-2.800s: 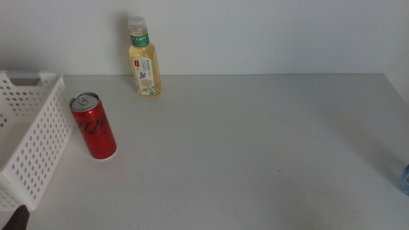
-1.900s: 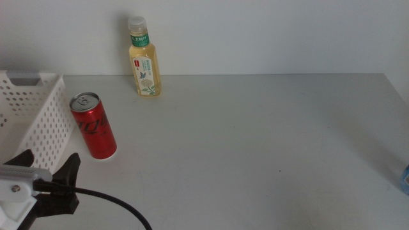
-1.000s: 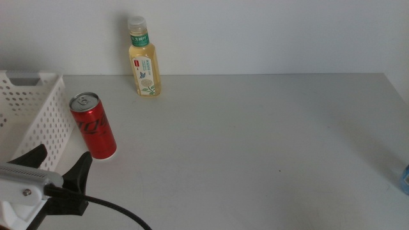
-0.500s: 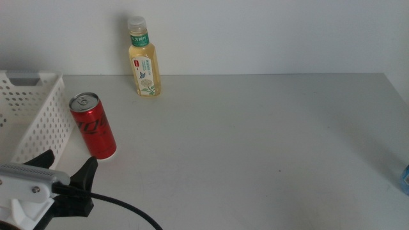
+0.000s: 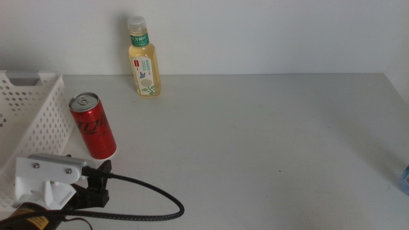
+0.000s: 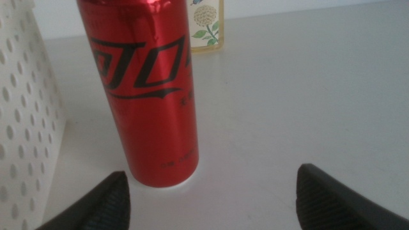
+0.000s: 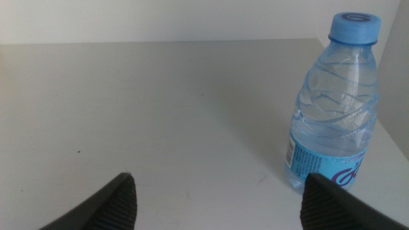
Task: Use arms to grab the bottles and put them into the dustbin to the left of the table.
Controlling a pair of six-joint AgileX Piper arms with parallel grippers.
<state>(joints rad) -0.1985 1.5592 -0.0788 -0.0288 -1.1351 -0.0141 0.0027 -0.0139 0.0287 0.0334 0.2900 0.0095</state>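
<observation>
A slim red can [image 5: 94, 126] stands upright close to the white perforated dustbin [image 5: 29, 128] at the table's left. My left gripper [image 5: 91, 170] has come in low just in front of the can, open. In the left wrist view the can [image 6: 150, 89] stands ahead of the open left gripper [image 6: 214, 204], nearer one jaw, untouched. A yellow tea bottle [image 5: 144, 59] stands at the back by the wall. A clear water bottle with a blue cap [image 7: 335, 102] stands ahead of my open right gripper [image 7: 220, 204], off toward one jaw.
The dustbin's wall [image 6: 19, 128] is right beside the can. The tea bottle [image 6: 208, 25] shows behind the can. A sliver of the water bottle [image 5: 405, 179] shows at the table's right edge. The left arm's cable [image 5: 153, 201] trails over the table near the front.
The left gripper has come down from the bottom left corner and moved forward and right, up to the red can. The bottles, can and dustbin have not moved.
</observation>
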